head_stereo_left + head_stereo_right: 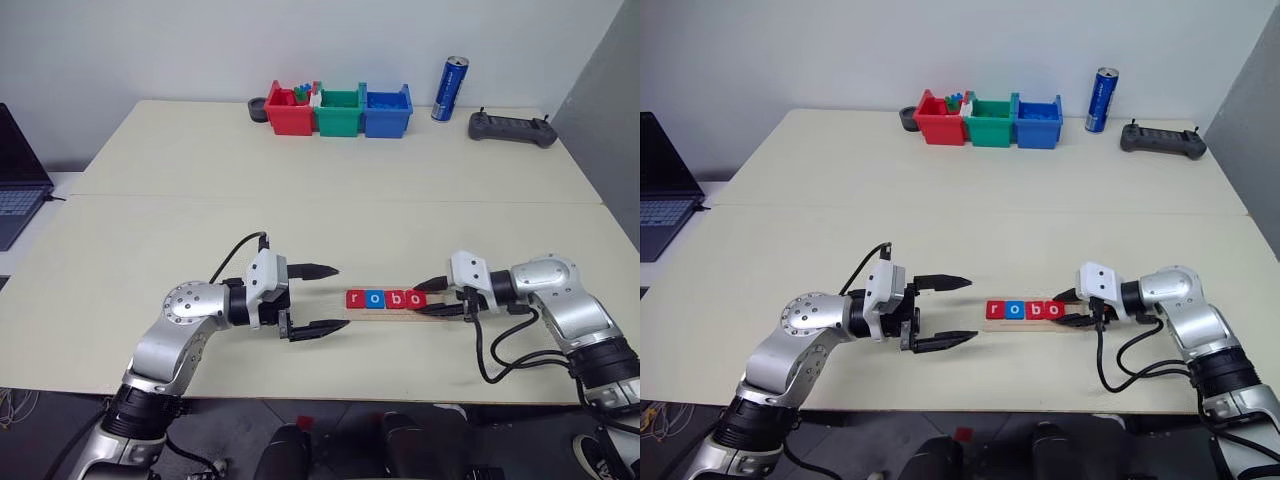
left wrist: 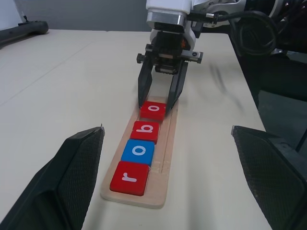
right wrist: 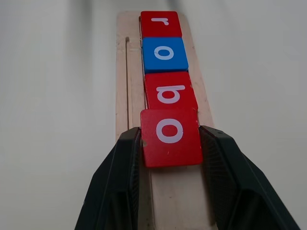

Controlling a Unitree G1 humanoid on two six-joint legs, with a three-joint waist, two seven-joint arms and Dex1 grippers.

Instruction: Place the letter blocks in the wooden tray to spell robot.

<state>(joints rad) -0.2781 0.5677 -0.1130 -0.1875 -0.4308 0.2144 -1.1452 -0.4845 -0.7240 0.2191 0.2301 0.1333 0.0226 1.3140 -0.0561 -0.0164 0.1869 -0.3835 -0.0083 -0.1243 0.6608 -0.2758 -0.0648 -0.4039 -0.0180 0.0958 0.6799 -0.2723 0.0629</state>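
The wooden tray lies near the table's front edge. Three letter blocks lie in it in a row: a red "r", a blue "o" and a red "b". My right gripper reaches in from the right, shut on a red "o" block. This block is right against the "b", over the tray; whether it rests in the groove I cannot tell. My left gripper hangs just left of the tray's left end, open and holding nothing.
At the back of the table stand a red bin, a green bin and a blue bin. A blue can and a black controller are to their right. A laptop sits at the far left.
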